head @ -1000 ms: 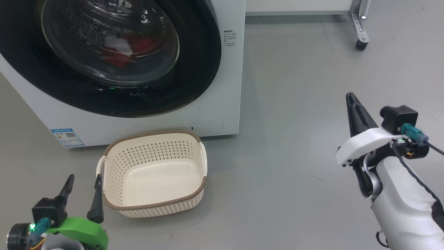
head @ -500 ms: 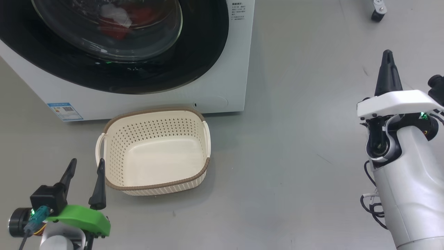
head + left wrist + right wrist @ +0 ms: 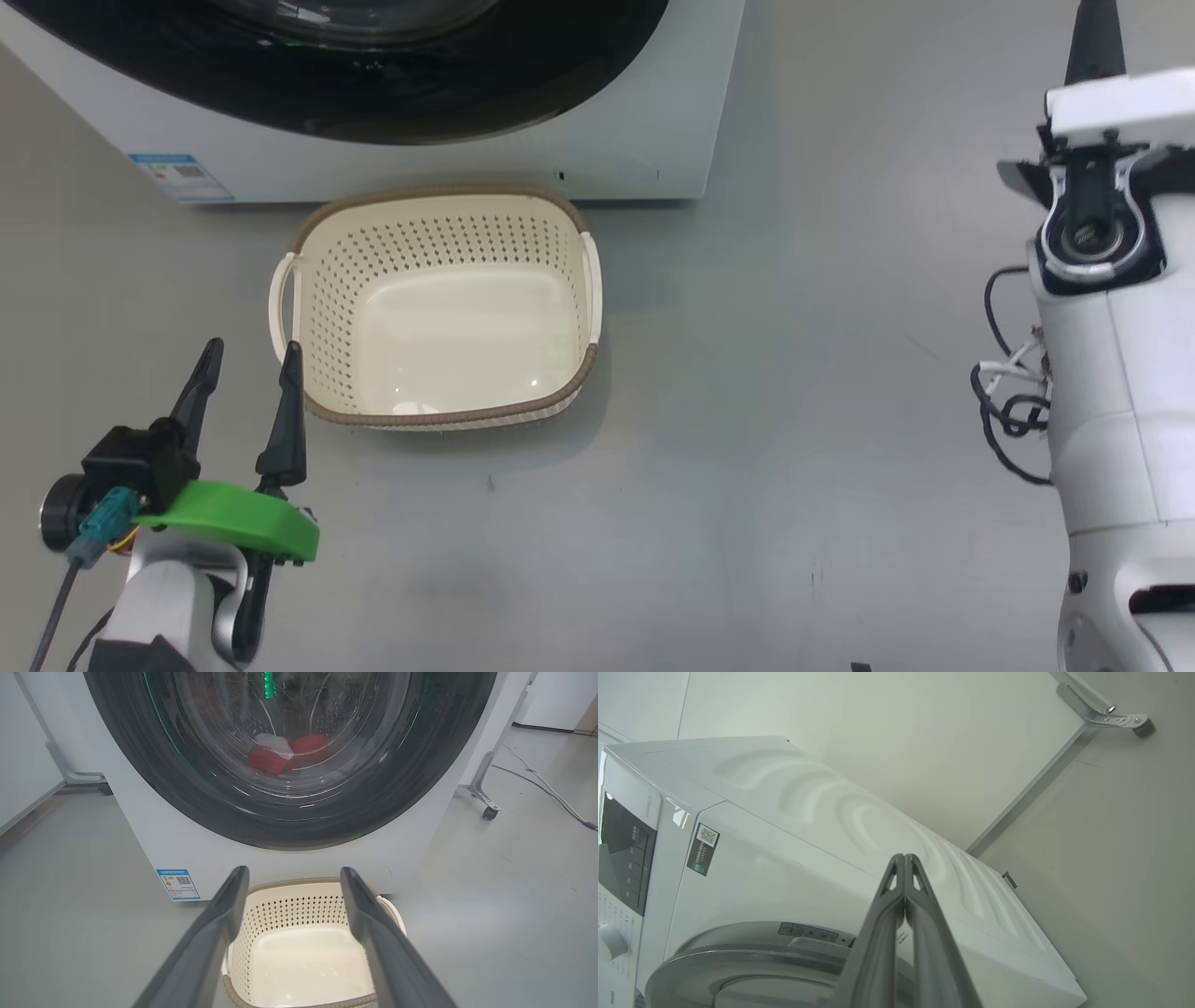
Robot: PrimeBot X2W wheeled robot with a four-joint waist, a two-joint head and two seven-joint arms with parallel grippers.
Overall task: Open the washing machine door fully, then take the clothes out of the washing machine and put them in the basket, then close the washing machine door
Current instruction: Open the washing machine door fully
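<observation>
The washing machine point(image 3: 154, 830) stands with its door point(image 3: 187, 788) closed. Behind the glass lie the red and white clothes point(image 3: 285, 753). On the floor in front sits the cream basket point(image 3: 317, 280), with nothing in it. My left gripper point(image 3: 252, 347) hovers open just left of the basket's near corner, nothing between its fingers. Along those fingers, in the left wrist view, the left gripper point(image 3: 294, 872) points at the basket point(image 3: 289, 905) and the door. My right gripper point(image 3: 904, 856) is shut and holds nothing, raised beside the machine's right side point(image 3: 794, 877). One of its fingers point(image 3: 1094, 42) reaches the top edge.
A blue label point(image 3: 182, 177) marks the machine's lower left front. A metal leg on a caster point(image 3: 486, 798) and a floor cable point(image 3: 546, 793) lie to the machine's right. Grey floor point(image 3: 794, 373) spreads between the basket and my right arm.
The head camera has tipped downward, so the machine and basket sit higher in the picture. My right gripper has turned to point level, still shut. The left gripper stays open.
</observation>
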